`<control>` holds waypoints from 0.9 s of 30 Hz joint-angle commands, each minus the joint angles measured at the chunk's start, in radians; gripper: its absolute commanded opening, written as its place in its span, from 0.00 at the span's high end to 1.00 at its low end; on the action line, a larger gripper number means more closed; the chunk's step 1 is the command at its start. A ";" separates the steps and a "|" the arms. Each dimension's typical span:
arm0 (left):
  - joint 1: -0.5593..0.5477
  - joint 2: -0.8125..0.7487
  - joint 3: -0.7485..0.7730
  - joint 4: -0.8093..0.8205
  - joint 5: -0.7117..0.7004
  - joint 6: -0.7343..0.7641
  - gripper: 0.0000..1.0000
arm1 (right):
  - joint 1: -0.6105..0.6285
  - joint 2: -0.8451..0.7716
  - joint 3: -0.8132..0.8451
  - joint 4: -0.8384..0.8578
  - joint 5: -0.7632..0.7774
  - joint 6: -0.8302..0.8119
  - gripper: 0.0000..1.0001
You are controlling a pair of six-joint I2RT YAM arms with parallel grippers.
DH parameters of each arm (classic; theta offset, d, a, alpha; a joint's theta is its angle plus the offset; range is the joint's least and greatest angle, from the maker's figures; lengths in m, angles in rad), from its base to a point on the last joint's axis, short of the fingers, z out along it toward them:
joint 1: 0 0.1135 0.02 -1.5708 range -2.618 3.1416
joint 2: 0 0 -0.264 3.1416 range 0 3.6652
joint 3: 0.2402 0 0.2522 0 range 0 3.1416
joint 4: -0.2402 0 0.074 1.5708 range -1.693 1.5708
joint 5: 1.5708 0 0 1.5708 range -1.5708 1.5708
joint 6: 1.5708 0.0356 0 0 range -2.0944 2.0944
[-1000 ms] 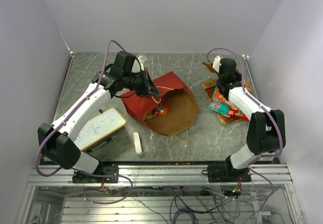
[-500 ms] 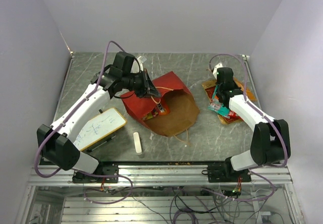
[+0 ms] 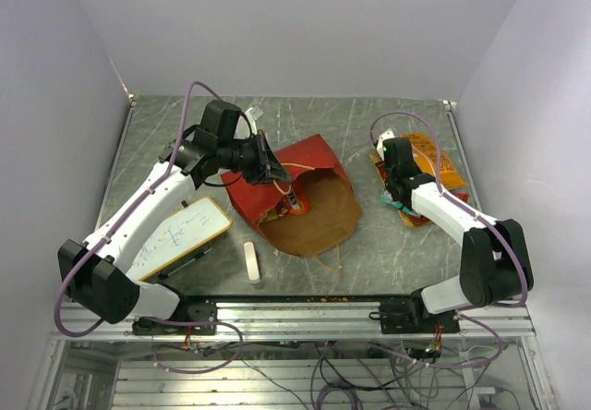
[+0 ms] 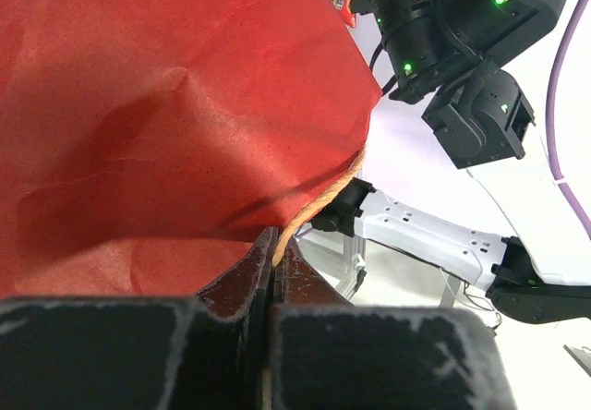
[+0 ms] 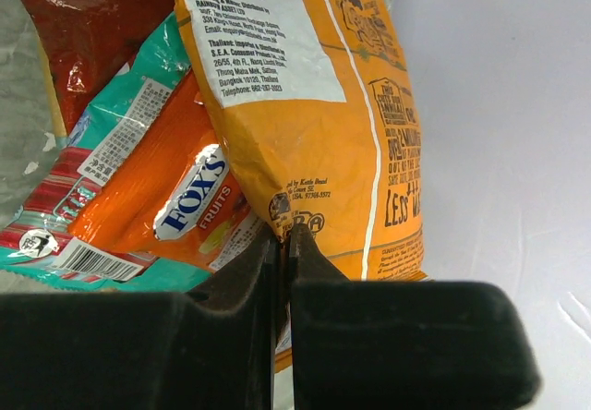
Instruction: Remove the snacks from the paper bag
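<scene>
Right wrist fingers [image 5: 238, 279] pinch a crinkly orange packet [image 5: 314, 142]; left fingers [image 4: 231, 283] clamp the red paper bag [image 4: 166, 114].

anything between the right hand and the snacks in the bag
Sideways, only a wall of the paper bag lies before the right hand. From above, its mouth, held by the left hand, is open and the packets inside show uncovered.

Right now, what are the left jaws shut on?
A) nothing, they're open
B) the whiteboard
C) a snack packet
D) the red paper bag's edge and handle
D: in the left wrist view the left gripper has its jaws closed on the edge of the paper bag, the tan handle pinched between them.
</scene>
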 commanded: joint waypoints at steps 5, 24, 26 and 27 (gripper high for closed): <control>0.009 -0.040 0.006 0.042 -0.006 -0.049 0.93 | 0.004 -0.061 -0.072 0.000 -0.044 0.094 0.86; 0.007 0.006 -0.003 -0.006 0.033 0.006 0.93 | 0.027 -0.487 -0.012 -0.185 -0.808 0.242 0.38; 0.005 0.000 -0.009 -0.013 0.039 0.008 0.93 | 0.039 -0.550 -0.045 -0.141 -0.949 0.237 0.36; 0.002 -0.006 -0.012 -0.014 0.040 0.008 0.93 | 0.044 -0.579 -0.062 -0.120 -0.998 0.237 0.35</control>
